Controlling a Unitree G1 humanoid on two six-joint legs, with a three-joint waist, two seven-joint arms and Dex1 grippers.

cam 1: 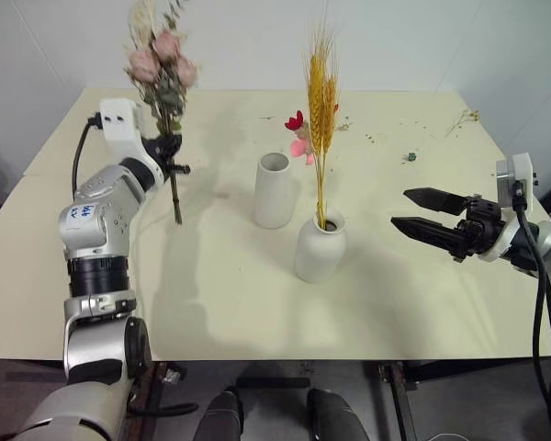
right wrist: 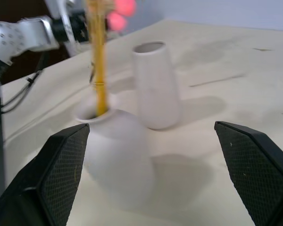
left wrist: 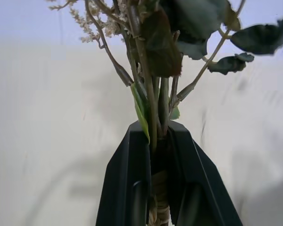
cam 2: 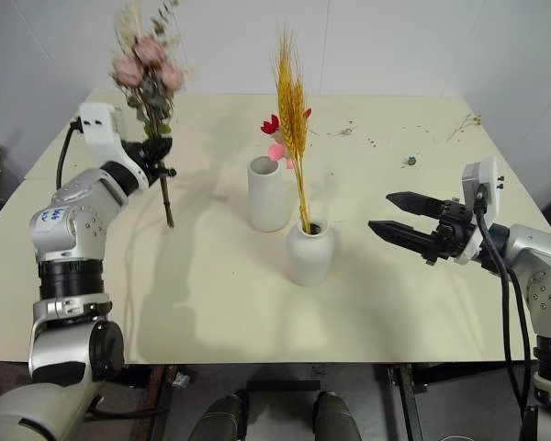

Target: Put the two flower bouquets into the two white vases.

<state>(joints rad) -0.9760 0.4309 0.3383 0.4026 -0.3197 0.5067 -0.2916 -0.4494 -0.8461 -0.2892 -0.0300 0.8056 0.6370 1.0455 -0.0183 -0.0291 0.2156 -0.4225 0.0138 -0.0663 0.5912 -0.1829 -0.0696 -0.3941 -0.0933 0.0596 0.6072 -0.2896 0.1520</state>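
Rose bouquet (cam 1: 162,64) is being gripped upright by the left tool (cam 1: 168,152); stems should probably be lined up over the tall vase (cam 1: 274,189) before lowering. Right tool (cam 1: 426,213) is being held open.

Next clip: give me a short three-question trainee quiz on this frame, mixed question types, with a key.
1. True or false: the wheat bouquet already stands in the rounded vase.
2. Which gripper holds the rose bouquet?
A. left gripper
B. right gripper
C. neither
3. Fill in: the tall cylinder vase on the table is ____ (empty or filled).

Key
1. True: its stems go into the narrow neck.
2. A: its fingers are shut on the stems, bouquet lifted upright off the table; the right gripper is open and empty beside the rounded vase.
3. Empty.
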